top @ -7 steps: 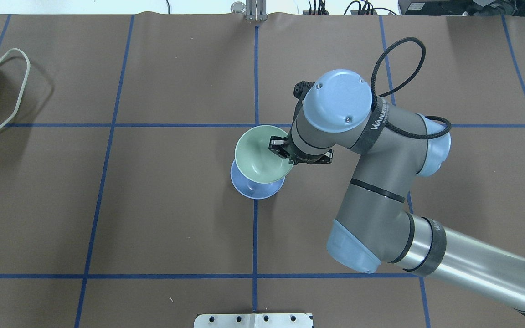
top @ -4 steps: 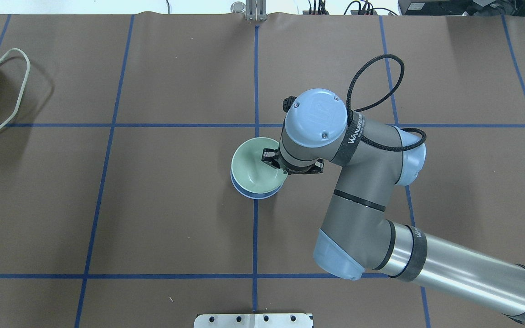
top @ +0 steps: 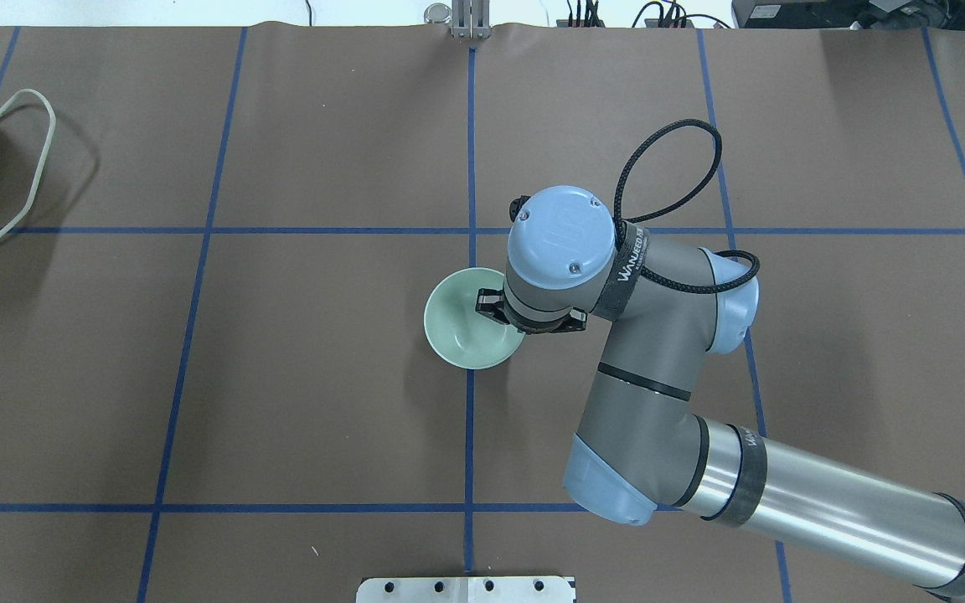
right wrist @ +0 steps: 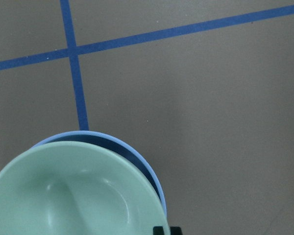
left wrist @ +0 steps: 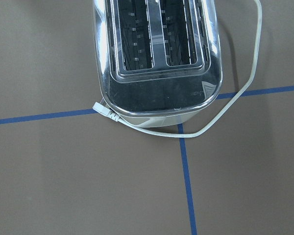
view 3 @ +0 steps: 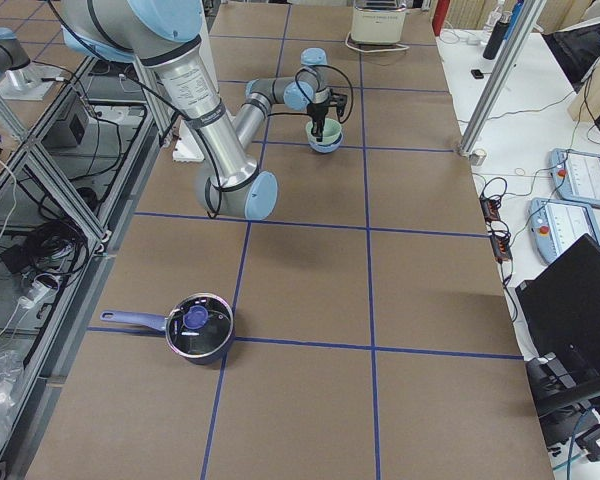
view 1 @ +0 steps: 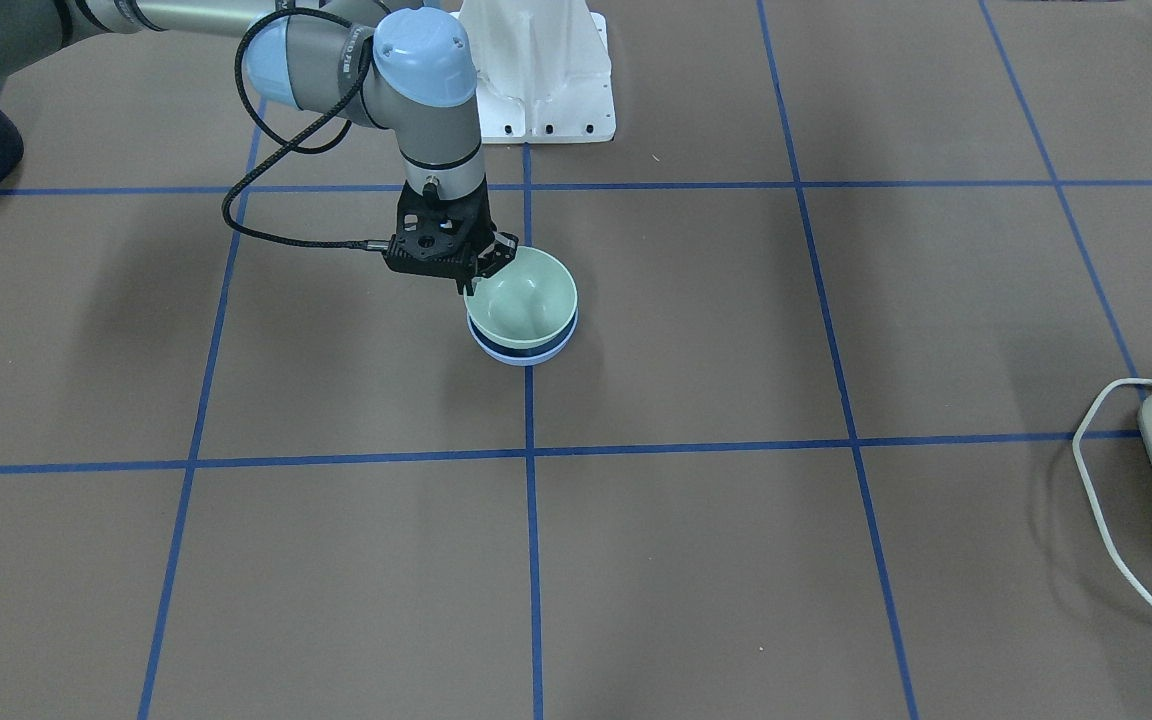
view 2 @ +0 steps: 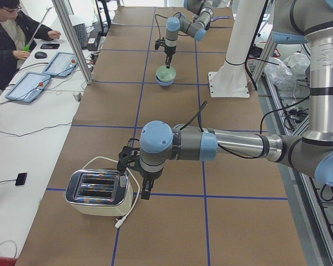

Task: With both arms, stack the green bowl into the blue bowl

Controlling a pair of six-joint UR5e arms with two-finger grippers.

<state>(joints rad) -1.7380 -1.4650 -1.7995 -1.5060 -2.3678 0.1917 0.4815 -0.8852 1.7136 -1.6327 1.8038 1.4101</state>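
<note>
Front view first: the green bowl (view 1: pixel 528 292) is being lowered into the blue bowl (view 1: pixel 521 356), and only a thin blue lip is seen at the 6 o'clock side. So the stacking itself isn't quite done. What's probably left is setting it down, letting go and backing off. The right tool (view 1: pixel 482 276) is clamped on the green bowl's rim at roughly 10 o'clock, one finger inside and one outside. The right arm (view 1: pixel 431 110) is stood almost straight down over it.

Overhead: the blue bowl is totally covered by the green one, near the middle of the bench (top: pixel 281 377). Here the rim is pinched at about 2 o'clock, with the wrist pointed straight down.

Left side view: the left arm (view 2: pixel 211 147) is stretched low over the bench, well apart from the bowls. The left tool (view 2: pixel 134 172) is hung just beside a toaster (view 2: pixel 97 191). Open or closed can't be told from here.

Right side view: the bowls are seen far off near 12 o'clock. A lidded pot (view 3: pixel 198 328) is parked down at 7 o'clock, not involved.

Left wrist cam: only the toaster is shown, no fingers.

Right wrist cam: the blue lip is seen from 11 to 3 o'clock around the green bowl with a dark gap, so it may be held a bit tilted.
</note>
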